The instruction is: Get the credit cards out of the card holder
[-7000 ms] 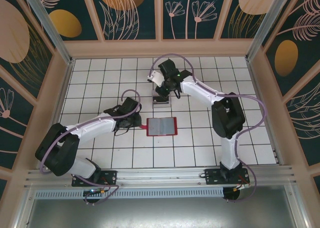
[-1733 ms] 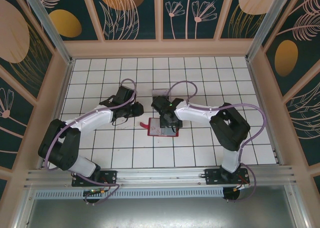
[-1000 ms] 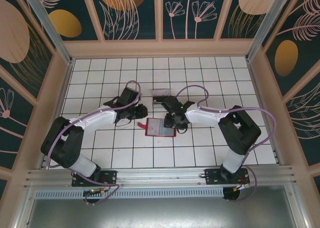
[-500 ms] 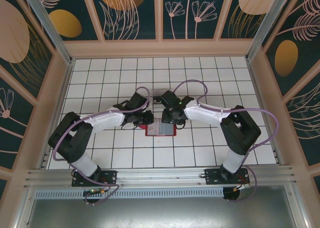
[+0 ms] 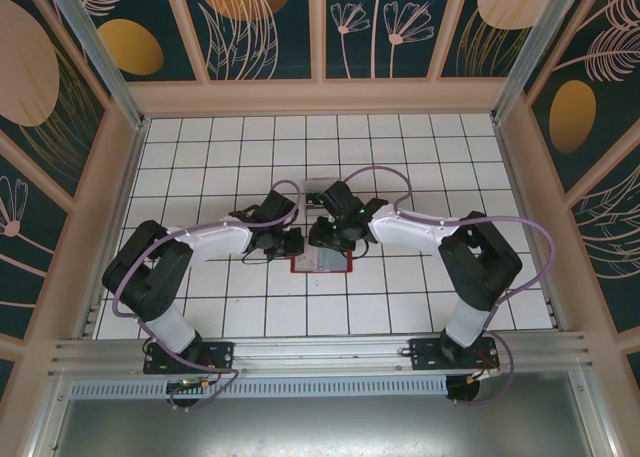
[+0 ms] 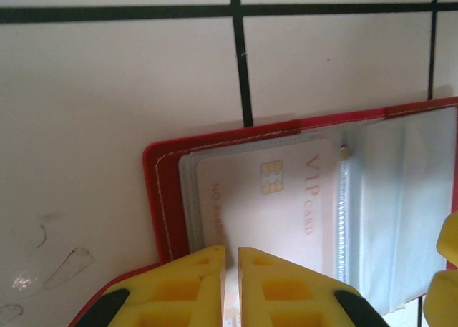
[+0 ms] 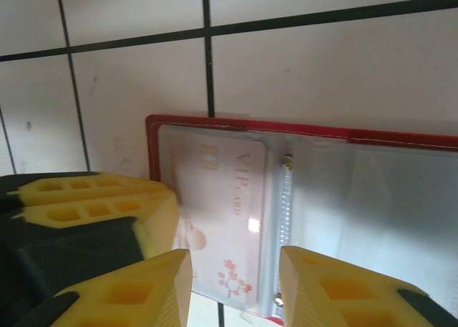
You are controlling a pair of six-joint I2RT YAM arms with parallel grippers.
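The red card holder (image 5: 322, 265) lies open and flat on the tiled table, its red border (image 6: 162, 198) and top edge (image 7: 401, 137) in view. A pale credit card (image 6: 272, 198) marked VIP sits in the left see-through sleeve (image 7: 222, 191). My left gripper (image 6: 231, 254) is shut to a thin slit, tips down on that card near the holder's left edge (image 5: 291, 243). My right gripper (image 7: 232, 259) is open over the card's near end, fingers astride it and the ringed spine (image 5: 330, 239). The right sleeve (image 7: 372, 205) looks empty.
A small clear tray (image 5: 313, 189) stands just behind the right gripper, partly hidden by the arm. Both arms meet over the holder at mid-table. White tiles lie open on all sides, bounded by the wooden frame walls (image 5: 130, 167).
Both grippers have closed in on the card holder: the left from the left onto its left edge, the right from behind onto its middle. The holder stays put.
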